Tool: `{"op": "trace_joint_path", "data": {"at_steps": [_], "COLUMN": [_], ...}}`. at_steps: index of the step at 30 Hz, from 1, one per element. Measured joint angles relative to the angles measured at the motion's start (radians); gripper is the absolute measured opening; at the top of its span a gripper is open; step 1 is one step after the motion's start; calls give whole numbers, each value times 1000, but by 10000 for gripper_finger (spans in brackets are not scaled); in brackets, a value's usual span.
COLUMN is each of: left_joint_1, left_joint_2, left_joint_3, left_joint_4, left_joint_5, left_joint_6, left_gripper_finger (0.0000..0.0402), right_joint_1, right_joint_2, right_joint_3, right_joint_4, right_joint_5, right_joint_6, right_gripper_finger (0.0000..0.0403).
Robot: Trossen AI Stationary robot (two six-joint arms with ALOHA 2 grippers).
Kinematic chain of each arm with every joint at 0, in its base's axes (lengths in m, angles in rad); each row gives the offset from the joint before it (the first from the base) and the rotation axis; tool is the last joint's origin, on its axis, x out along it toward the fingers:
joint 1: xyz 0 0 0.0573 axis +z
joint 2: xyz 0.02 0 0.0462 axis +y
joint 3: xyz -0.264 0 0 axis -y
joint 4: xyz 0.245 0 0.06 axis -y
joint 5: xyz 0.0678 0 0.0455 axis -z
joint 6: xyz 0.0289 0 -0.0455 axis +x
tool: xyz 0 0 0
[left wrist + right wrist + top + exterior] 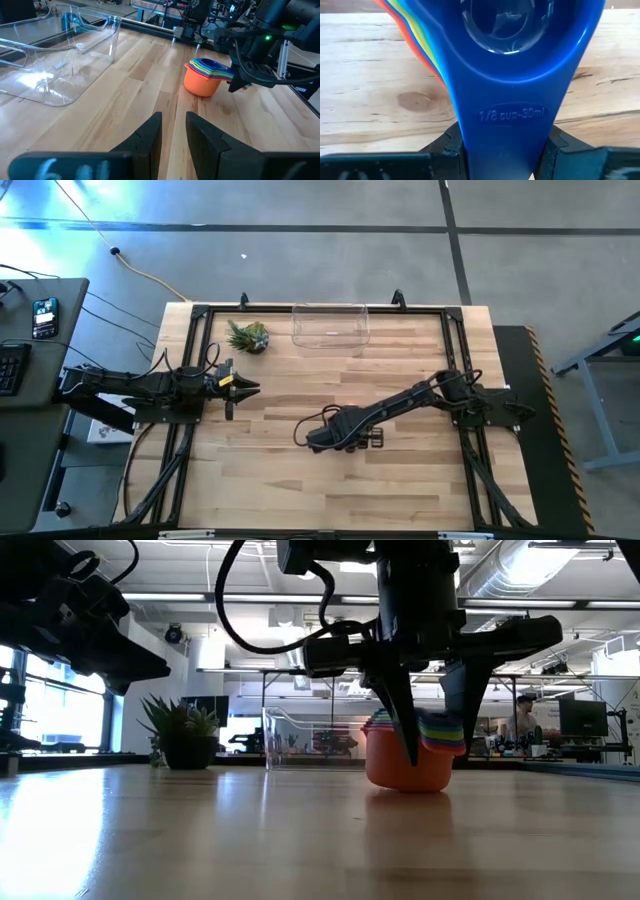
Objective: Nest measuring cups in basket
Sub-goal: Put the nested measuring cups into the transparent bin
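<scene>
We are looking down on the table, and the right gripper [345, 442] is out in the middle of it, reaching in from the right edge and a little toward the near side. From table height we see its two dark fingers [400, 710] pointing down on either side of the handles of the measuring cups [408, 758]. The cups sit nested, one inside another, on the wood: an orange cup [201, 83] on the outside at the bottom, with rims of red, yellow, green and teal stepping up to a blue cup [512, 65] on top. The right wrist camera is tight on that blue handle, stamped with its size, and we see a dark finger [451, 145] against each of its edges, so the fingers are pinching the stacked handles. The stack's base rests on the table.

The basket [330, 324] stands at the far edge of the table near the middle, well apart from the cups, clear-walled and upright. Left of it, also at the far edge, sits a small spiky plant [248, 336].

The left gripper [240, 388] waits at the left side of the table, held above the wood, its fingers [146, 137] spread slightly with a narrow gap between them and nothing in it.
</scene>
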Motion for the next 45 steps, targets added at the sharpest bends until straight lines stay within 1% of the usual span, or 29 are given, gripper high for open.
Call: {"op": "trace_joint_path", "data": {"at_steps": [3, 9, 19, 22, 25, 28, 32, 36, 38, 45], "left_joint_1": [0, 0, 0, 0, 0, 0, 0, 0, 0, 0], "left_joint_2": [0, 0, 0, 0, 0, 0, 0, 0, 0, 0], "left_joint_3": [0, 0, 0, 0, 0, 0, 0, 0, 0, 0], "left_joint_4": [0, 0, 0, 0, 0, 0, 0, 0, 0, 0], "left_joint_5": [0, 0, 0, 0, 0, 0, 0, 0, 0, 0], "left_joint_6": [0, 0, 0, 0, 0, 0, 0, 0, 0, 0], "left_gripper_finger": [78, 78, 78, 78, 78, 78, 78, 78, 78, 78], "right_joint_1": [-2, -1, -12, -23, -48, -70, -100, -125, -133, -149], "right_joint_2": [0, 0, -18, -18, -19, -19, -19, -19, -19, -19], "right_joint_3": [0, 0, 1, 1, 1, 1, 1, 1, 1, 1], "right_joint_4": [1, 4, -17, -21, -21, -27, -21, -20, -23, -26], "right_joint_5": [-4, 33, 113, 101, 36, 30, -8, -38, -40, -23], "right_joint_6": [-14, -19, -131, -147, -159, -185, -191, -233, -250, -279], "right_gripper_finger": [122, 122, 121, 120, 120, 120, 120, 166, 180, 189]}}
